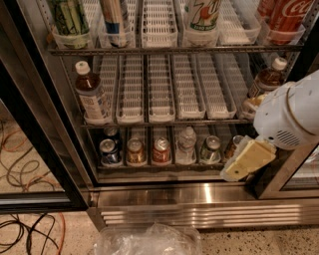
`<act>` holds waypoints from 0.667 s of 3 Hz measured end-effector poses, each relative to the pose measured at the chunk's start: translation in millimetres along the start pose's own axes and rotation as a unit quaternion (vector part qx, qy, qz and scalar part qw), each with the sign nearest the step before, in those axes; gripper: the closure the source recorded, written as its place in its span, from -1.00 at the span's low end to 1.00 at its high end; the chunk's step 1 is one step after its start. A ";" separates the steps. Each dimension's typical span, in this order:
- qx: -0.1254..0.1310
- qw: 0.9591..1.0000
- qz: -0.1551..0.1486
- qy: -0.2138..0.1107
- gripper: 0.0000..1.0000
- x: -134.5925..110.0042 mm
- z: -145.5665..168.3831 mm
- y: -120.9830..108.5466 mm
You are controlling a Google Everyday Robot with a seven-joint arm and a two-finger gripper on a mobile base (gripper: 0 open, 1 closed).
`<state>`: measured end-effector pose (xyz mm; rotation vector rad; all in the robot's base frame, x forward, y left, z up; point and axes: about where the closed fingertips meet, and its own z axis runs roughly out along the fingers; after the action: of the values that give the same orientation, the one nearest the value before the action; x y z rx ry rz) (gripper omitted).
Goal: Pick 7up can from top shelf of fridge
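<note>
Your 7up can (203, 15) stands at the front of its lane on the top shelf (174, 50), a little right of centre. Its foot sits in the clear cup front, and its upper part is cut off by the top edge of the view. The gripper (244, 162) hangs low on the right, in front of the lower racks and not far above the fridge's (164, 194) steel base — well below the can and off to its right. It has hold of nothing that shows, and it is fully open. Expect the can to be smooth, thin-walled metal: stiff enough if full, but easy to dent under a hard squeeze. Coming from a cooler, it is likely cold and perhaps slick. It is tall and slim, so it will tip if nudged high. Take it around the mid-body, above the rim of the cup front, square-on from the front. You will probably need to lift it clear of that lip before drawing it out. Keep away from the Coke can (289, 17) further right on the same shelf.
</note>
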<state>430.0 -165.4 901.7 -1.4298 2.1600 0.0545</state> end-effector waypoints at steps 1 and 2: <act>0.031 0.999 0.001 -0.018 -1.00 -8.4 3.9 -14.3; 0.031 0.999 0.000 -0.018 -1.00 -8.6 3.7 -14.5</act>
<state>446.5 -163.2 906.1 -1.3820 2.1142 0.0130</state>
